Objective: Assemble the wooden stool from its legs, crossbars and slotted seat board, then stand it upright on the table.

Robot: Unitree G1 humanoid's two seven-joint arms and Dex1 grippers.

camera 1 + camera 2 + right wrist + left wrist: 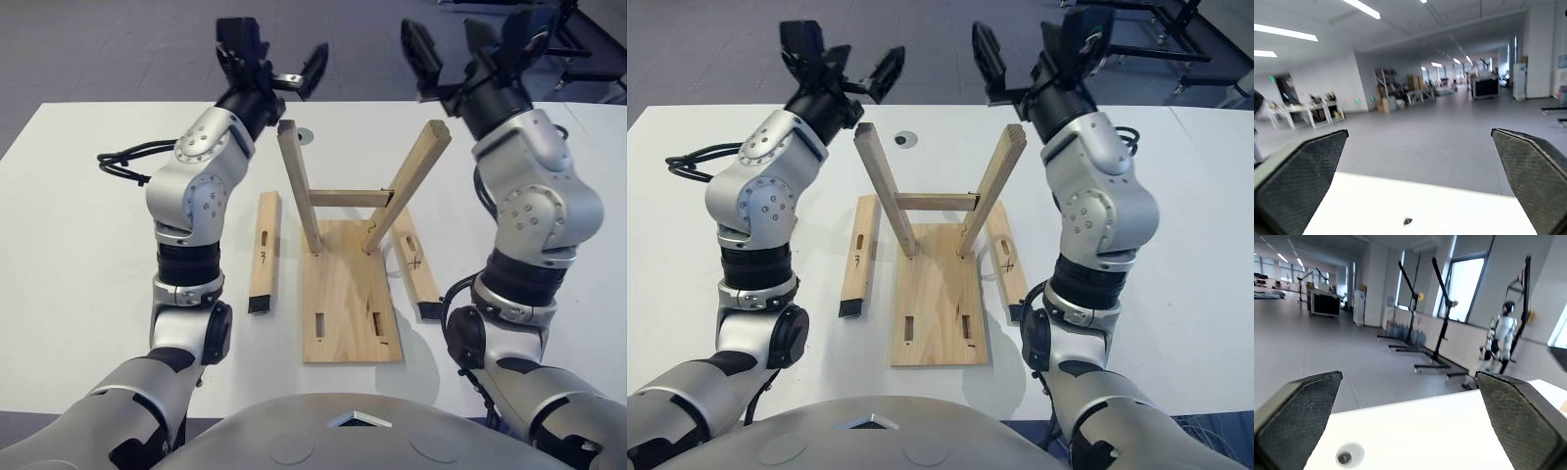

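Wooden seat board (348, 294) lies mid-way across the tabletop (78, 245), a leg-and-crossbar frame (348, 199) standing at its 12 o'clock end and spare legs (265, 250) at 9 and 3. The left end effector (277, 59) and right end effector (453, 49) hang released and empty; a stray nudge could topple the splayed frame.

Grey hall floor (1449, 142) (ceiling strip lights (1364, 8))

my finger pads (1300, 409) are black w/ fine crosshatch. seat board (343, 284) & legs (300, 186) pale wood w/ light grain. table (78, 255) plain white.
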